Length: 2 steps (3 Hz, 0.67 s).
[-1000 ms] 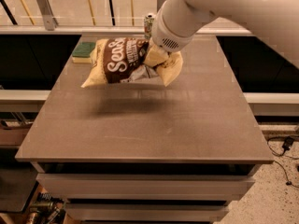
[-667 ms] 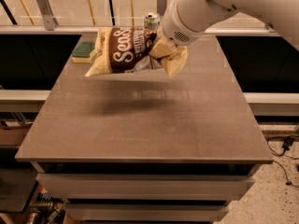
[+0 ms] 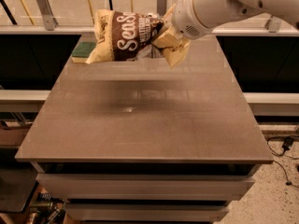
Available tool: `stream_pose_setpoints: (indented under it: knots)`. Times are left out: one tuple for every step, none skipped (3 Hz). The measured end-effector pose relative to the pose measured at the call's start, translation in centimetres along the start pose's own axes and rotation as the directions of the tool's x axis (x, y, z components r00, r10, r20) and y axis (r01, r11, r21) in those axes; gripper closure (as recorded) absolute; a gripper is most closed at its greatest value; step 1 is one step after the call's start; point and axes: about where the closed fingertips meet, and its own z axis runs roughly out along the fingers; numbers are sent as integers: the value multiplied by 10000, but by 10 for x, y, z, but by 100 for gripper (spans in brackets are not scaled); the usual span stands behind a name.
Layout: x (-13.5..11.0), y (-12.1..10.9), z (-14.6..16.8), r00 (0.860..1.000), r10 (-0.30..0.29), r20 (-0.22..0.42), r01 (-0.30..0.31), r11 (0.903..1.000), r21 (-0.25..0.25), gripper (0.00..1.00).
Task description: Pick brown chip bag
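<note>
The brown chip bag (image 3: 126, 37) hangs in the air well above the far part of the table (image 3: 145, 120). It has a dark brown centre with white script and cream-tan ends, and it lies roughly level. My gripper (image 3: 164, 35) is shut on the bag's right end, with the white arm (image 3: 219, 6) coming in from the upper right. The bag throws a soft shadow on the tabletop below it.
A green-and-yellow sponge (image 3: 83, 50) lies at the table's far left corner, partly behind the bag. A rail with upright poles (image 3: 44, 3) runs behind the table. Floor with a cable (image 3: 284, 146) shows at the right.
The gripper has lifted the bag higher off the table. The soda can seen earlier behind the bag is now hidden.
</note>
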Motion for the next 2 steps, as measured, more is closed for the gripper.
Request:
stream_pose_setpoints:
  knots:
    - [-15, -9, -9, 9983, -261, 528, 245, 9992, 304, 100]
    - [-29, -14, -17, 9946, -399, 963, 339, 9974, 633, 100]
